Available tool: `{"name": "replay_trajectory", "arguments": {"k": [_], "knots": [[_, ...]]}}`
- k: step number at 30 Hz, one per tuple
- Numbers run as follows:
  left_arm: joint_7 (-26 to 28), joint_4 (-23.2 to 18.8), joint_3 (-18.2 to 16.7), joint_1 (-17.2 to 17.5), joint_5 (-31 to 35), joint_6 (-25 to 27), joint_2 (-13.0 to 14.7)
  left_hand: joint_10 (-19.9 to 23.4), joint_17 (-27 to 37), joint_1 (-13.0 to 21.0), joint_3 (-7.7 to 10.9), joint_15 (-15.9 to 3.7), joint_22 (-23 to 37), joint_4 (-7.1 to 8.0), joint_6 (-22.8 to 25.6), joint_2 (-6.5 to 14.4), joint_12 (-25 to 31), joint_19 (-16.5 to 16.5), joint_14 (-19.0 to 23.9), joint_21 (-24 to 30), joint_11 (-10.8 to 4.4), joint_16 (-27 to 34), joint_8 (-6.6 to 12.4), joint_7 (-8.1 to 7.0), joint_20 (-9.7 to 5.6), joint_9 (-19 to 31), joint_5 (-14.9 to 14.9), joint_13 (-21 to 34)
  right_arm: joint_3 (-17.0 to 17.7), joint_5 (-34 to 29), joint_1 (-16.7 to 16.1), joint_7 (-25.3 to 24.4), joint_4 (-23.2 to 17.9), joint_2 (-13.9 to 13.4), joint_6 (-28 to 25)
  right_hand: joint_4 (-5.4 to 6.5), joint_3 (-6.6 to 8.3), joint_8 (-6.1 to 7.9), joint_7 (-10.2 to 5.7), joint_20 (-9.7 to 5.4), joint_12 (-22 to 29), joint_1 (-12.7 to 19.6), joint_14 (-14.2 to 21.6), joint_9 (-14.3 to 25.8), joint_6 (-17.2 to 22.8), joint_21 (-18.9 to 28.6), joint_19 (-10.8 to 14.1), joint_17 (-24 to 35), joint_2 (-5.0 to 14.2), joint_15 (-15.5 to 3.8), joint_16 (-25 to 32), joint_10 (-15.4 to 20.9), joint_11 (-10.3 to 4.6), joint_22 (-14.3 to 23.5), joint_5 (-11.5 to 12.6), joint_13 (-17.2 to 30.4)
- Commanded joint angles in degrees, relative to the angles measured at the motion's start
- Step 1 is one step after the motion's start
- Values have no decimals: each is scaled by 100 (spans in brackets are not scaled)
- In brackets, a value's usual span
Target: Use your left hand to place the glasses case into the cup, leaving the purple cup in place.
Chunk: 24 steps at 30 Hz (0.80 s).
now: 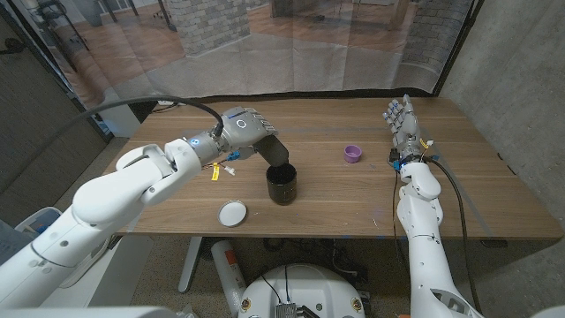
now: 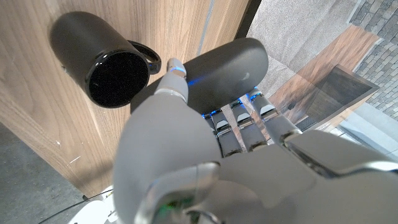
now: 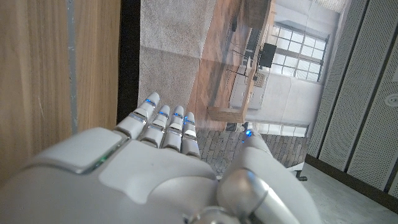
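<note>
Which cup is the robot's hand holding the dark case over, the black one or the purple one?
The tall black cup with a handle. The left hand holds the glasses case just above it. The small purple cup sits apart, nearer the right hand.

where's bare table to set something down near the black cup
Bare wood lies between the black cup and the purple cup, and on toward the right hand. The front strip right of the white lid is bare too. It is crowded left of the black cup, where the left arm reaches over the table.
</note>
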Motion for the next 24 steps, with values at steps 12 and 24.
{"name": "replay_trajectory", "arguments": {"k": [12,24], "knots": [[268,22,219,-77,714,16,288,200,17,123,71,-663,19,29,213,181,-8,-18,62,-51,-150,-11,1,-147,-59,6,30,34,36,55,-19,-63,0,36,65,-33,0,-8,18,-77,22,14,38,22,55,-25,52,31,57,2,11,66,0,20,-20,15],[638,-129,385,-15,1193,25,521,238,18,117,68,-678,18,37,236,180,-10,-47,91,-78,-172,-6,-8,-175,-88,6,28,43,18,78,0,-55,19,47,94,-36,-5,-8,19,-80,22,9,42,22,58,-30,59,32,58,4,9,69,0,20,-21,16]]}}
